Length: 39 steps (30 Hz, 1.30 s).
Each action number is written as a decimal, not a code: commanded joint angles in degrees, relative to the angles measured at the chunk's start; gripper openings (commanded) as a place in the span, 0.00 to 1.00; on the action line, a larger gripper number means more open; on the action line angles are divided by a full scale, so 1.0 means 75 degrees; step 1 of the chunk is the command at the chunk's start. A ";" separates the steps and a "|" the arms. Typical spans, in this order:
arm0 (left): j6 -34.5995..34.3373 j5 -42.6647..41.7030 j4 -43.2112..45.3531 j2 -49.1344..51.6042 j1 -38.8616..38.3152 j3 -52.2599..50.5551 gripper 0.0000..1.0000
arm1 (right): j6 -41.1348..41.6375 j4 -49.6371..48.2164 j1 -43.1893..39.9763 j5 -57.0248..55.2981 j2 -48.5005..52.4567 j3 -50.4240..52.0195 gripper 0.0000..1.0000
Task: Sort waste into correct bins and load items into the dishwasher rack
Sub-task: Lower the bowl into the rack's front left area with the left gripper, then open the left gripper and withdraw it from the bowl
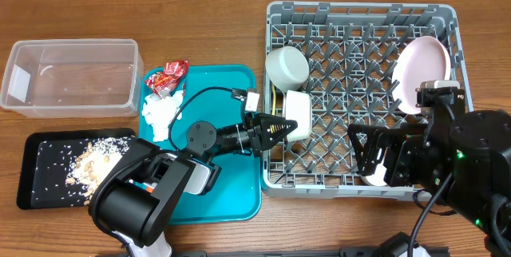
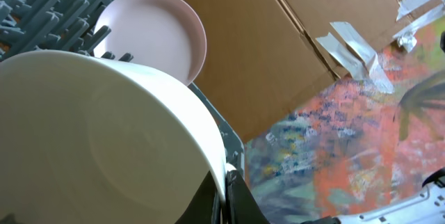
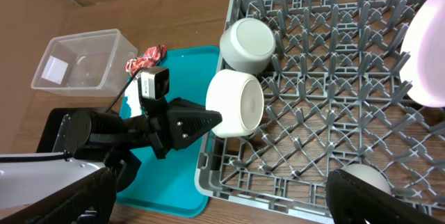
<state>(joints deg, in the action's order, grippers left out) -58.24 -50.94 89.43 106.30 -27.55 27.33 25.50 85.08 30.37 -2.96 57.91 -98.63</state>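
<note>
And there it is: a white bowl (image 1: pixel 299 118) is held on its side by the left gripper (image 1: pixel 285 126), whose fingers are clamped tight on the rim. From the right wrist the bowl's base is seen turned toward the right edge of the worktop, with the mouth facing back along the arm. The bowl is carried just inside the left wall of the dishwasher rack (image 1: pixel 363 8). Whether it touches the pegs below cannot be told.

Just beyond it, toward the far edge, a second bowl (image 1: pixel 286 65) is seen tipped among the pegs. The two are right beside each other, but contact cannot be judged. Across the rack, near its far-right corner, the pink plate (image 1: pixel 421 72) is stood on edge between the pegs against the right wall.

Over to the right gripper (image 1: pixel 363 155): its jaws are spread wide apart, and it is hung above the rack's near side, toward the near-right corner of the worktop.

Now the waste. The red wrapper (image 1: pixel 167 76) is found at the far-left corner of the teal tray (image 1: pixel 239 193), in the middle of the worktop. The crumpled napkin (image 1: pixel 162 112) is lying on that tray just beside it. Beige scraps (image 1: pixel 97 160) are scattered in the black tray (image 1: pixel 36 193) by the near-left corner. The clear tub (image 1: pixel 20 89) is set by the far-left corner, just beyond the black tray.
</note>
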 commanded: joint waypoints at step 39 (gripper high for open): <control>-0.0035 -0.1102 -0.1728 0.0009 0.2416 0.0035 0.39 | 0.0038 -0.0044 -0.0029 0.0012 -0.0041 -0.0111 1.00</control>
<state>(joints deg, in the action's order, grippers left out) -59.64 -56.64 76.27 106.30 -10.31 27.40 25.47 85.08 30.37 -2.96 57.91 -98.63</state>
